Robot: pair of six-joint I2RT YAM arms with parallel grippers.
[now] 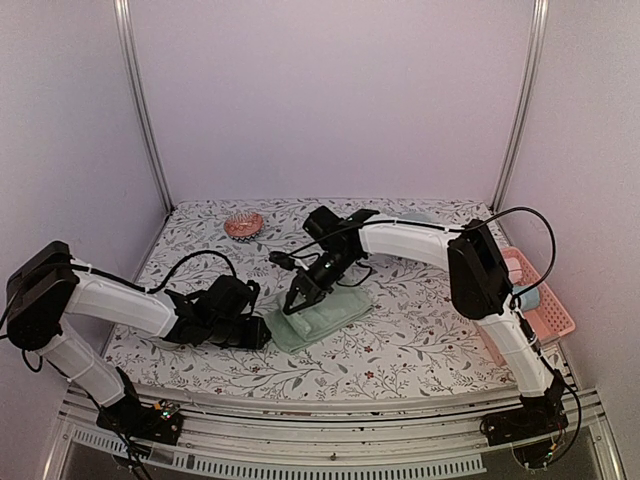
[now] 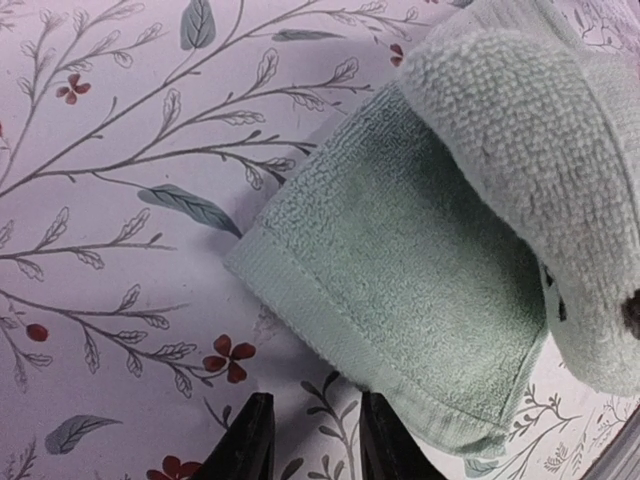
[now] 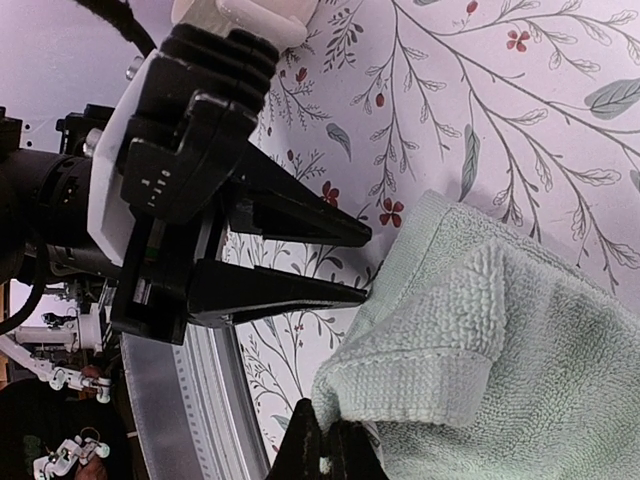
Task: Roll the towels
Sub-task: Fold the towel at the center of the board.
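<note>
A pale sage green towel (image 1: 330, 312) lies on the flowered table, long side running from near left to far right. Its near-left end is lifted and folded back over itself (image 2: 520, 140). My right gripper (image 1: 297, 303) is shut on that folded edge (image 3: 420, 375), pinching the hem between its fingertips (image 3: 325, 428). My left gripper (image 1: 262, 331) is low on the table at the towel's left end. It is open (image 2: 315, 405), with only tablecloth between its fingers, and one finger (image 2: 385, 430) rests against the towel's edge. The right wrist view shows the left gripper (image 3: 366, 265) pointing at the towel's edge.
A pink basket (image 1: 552, 305) stands at the right edge with a pale blue thing (image 1: 528, 296) in it. A small copper-coloured bowl (image 1: 243, 224) sits at the back left. Metal posts (image 1: 140, 100) and pale walls enclose the table; a rail (image 1: 330, 415) runs along the near edge.
</note>
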